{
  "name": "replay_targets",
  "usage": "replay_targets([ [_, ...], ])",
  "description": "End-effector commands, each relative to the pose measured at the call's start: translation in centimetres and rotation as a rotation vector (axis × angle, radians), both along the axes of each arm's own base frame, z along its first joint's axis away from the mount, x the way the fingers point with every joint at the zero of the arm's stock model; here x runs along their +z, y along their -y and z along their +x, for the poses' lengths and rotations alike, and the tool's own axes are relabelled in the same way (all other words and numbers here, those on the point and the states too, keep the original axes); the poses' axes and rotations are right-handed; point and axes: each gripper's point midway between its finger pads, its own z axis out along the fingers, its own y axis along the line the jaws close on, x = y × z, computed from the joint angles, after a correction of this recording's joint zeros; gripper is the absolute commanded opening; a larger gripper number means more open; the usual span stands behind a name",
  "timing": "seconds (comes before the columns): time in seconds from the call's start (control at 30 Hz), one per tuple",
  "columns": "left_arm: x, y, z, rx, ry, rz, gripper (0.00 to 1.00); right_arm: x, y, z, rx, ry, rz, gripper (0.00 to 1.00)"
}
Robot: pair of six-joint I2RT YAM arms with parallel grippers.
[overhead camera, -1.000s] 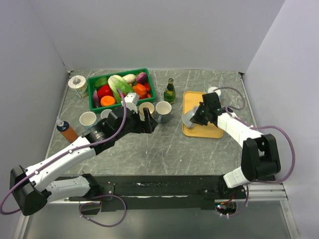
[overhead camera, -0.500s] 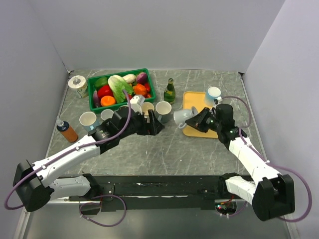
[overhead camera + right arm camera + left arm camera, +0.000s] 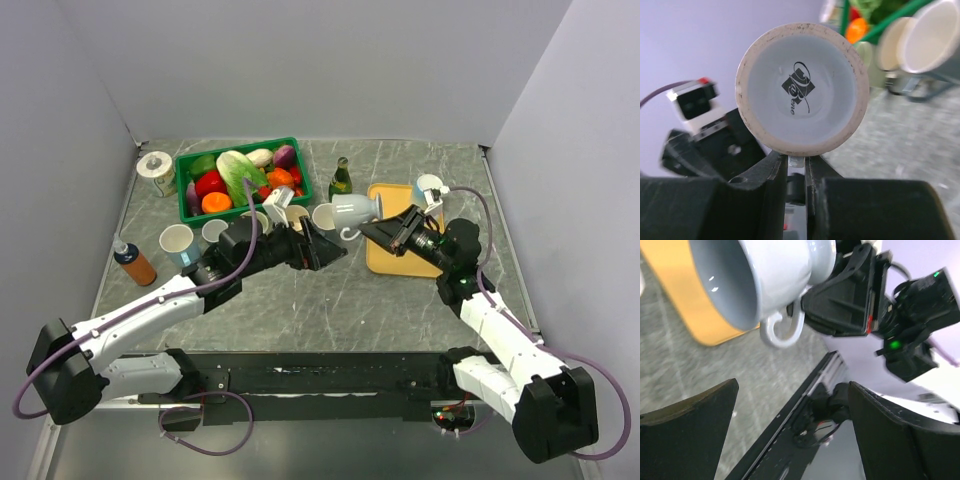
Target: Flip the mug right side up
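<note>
The white mug (image 3: 352,212) hangs in the air left of the yellow tray (image 3: 385,262), lying on its side with its mouth toward the left arm. My right gripper (image 3: 380,229) is shut on it at the base end. In the right wrist view the mug's printed underside (image 3: 802,87) faces the camera just above the right gripper (image 3: 796,160). My left gripper (image 3: 328,247) is open and empty, just below and left of the mug. In the left wrist view the mug (image 3: 765,275) and its handle (image 3: 785,330) sit above the left gripper (image 3: 792,390).
A green basket (image 3: 181,190) of vegetables stands at the back left, a green bottle (image 3: 341,180) beside it. Paper cups (image 3: 177,240) stand behind my left arm. A blue-and-white cup (image 3: 428,188) is by the tray's far corner. An orange bottle (image 3: 133,265) and a tape roll (image 3: 155,165) are at the left.
My right gripper lifted the mug off the tray, carried it left and tipped it onto its side. My left gripper moved right toward it.
</note>
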Motion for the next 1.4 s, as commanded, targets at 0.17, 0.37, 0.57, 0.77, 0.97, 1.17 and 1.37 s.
replay_targets([
  [0.17,5.5,1.1,-0.3,-0.042,0.082,-0.206,0.96,8.8,-2.4,-3.6,0.124,0.278,0.213,0.00],
  [0.37,6.5,0.9,0.1,-0.016,0.079,-0.222,0.98,9.2,-4.0,-4.4,0.175,0.282,0.267,0.00],
  [0.57,8.1,-0.4,0.1,0.044,0.079,-0.299,0.88,9.0,-4.5,-4.9,0.186,0.294,0.289,0.00],
  [0.77,9.3,-1.9,-0.3,0.090,0.071,-0.387,0.79,8.5,-4.6,-4.9,0.158,0.310,0.297,0.00],
  [0.97,9.2,-2.2,-0.2,0.110,0.038,-0.421,0.66,7.9,-4.9,-4.9,0.133,0.314,0.271,0.00],
  [1.17,9.3,-2.6,0.1,0.138,0.033,-0.424,0.53,7.9,-5.0,-5.1,0.127,0.334,0.254,0.00],
  [1.37,9.3,-2.1,0.3,0.128,0.034,-0.420,0.50,7.7,-5.4,-5.4,0.143,0.330,0.257,0.00],
])
